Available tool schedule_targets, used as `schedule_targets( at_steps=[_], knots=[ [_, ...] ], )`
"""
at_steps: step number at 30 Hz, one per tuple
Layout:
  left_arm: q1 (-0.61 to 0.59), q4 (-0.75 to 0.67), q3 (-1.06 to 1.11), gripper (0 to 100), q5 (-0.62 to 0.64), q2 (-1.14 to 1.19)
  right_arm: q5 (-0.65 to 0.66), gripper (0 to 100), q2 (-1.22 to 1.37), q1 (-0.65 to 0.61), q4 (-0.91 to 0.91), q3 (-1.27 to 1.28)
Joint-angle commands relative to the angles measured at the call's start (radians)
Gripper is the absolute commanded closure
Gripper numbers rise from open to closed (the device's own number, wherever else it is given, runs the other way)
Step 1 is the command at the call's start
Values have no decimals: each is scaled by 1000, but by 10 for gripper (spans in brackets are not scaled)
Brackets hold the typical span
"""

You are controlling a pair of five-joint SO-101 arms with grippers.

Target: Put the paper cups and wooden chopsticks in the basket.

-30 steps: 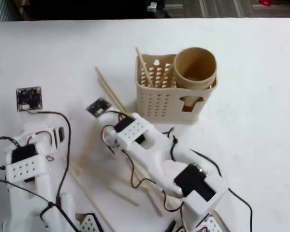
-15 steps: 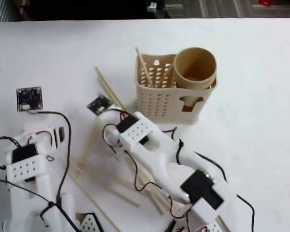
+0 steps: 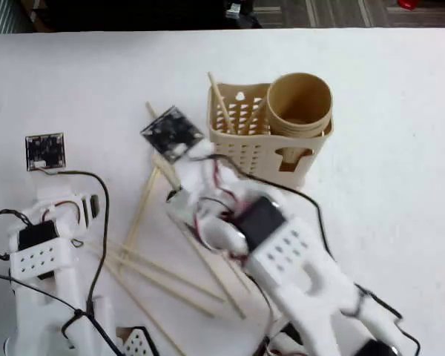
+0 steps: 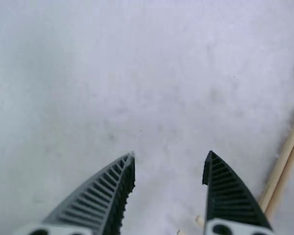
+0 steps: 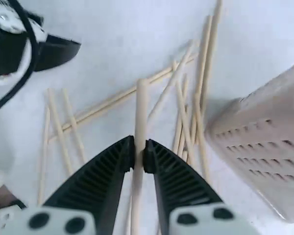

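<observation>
Within the last second the right arm has swung up and round. Its wrist, which lay low over the scattered sticks, now stands nearer the basket. The loose chopsticks it had covered lie bare on the bench.

The right tool is pinched narrow on a single chopstick, gripped part-way along, with the free length running straight ahead of the jaws. This suggests the pick has succeeded and the carry to the basket has begun.

The basket sits ahead of that tool and off to one side, near but not yet beneath it. A paper cup and an upright chopstick already stand in it. Under the held chopstick the loose ones lie crossed on the bench.

The left arm has not shifted. The left tool hangs spread wide above bare bench, with a stray chopstick just beyond one finger.
</observation>
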Motion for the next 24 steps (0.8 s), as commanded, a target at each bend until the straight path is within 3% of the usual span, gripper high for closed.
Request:
schedule_targets(
  at_steps=[1,8,19,24],
  knots=[
    [-5,-18,-9,768,9,-24,11,981,-136,56,-2,-43],
    [-5,-18,-9,768,9,-24,3,981,-249,222,-107,-190],
    [-5,-18,-9,768,9,-24,3,981,-260,380,-604,-195],
    [-5,-18,-9,768,9,-24,9,981,-202,423,-868,-81]
  ],
)
